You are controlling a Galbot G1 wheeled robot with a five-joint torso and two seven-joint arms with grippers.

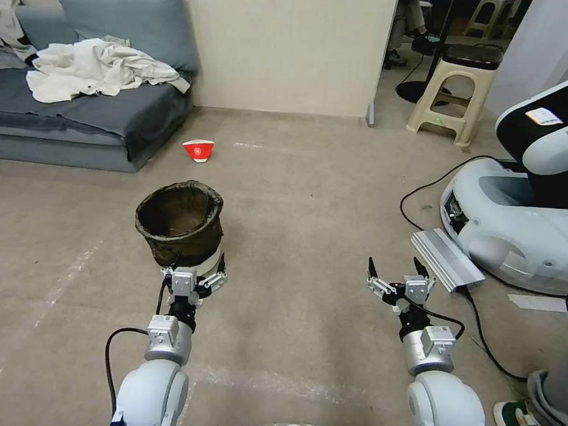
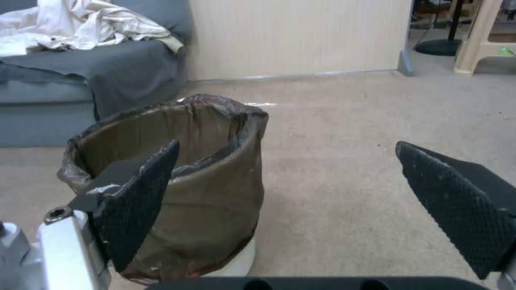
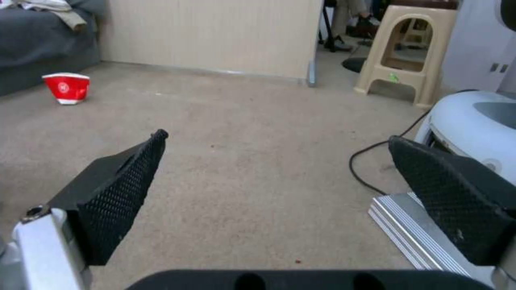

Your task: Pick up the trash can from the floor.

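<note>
The trash can [image 1: 179, 225] stands upright on the floor [image 1: 309, 195], left of centre; a crinkly dark bag is folded over its rim and a white base shows at the bottom. My left gripper [image 1: 197, 264] is open, held up short of the can's near side, shifted toward its right edge. In the left wrist view the trash can [image 2: 215, 189] is close up, and one finger [image 2: 137, 197] overlaps its wall while the other finger [image 2: 457, 201] is over bare floor. My right gripper [image 1: 399, 272] hangs open above the carpet with nothing in it, as the right wrist view confirms [image 3: 278, 137].
A red-and-white paper cup [image 1: 198, 150] lies beyond the can near a grey sofa [image 1: 82, 113]. To the right stand another robot's white base [image 1: 520, 221], a silver metal block [image 1: 447, 259], black cables [image 1: 479, 325] and a beige stool [image 1: 453, 94]. A person's shoe [image 1: 525, 420] shows bottom right.
</note>
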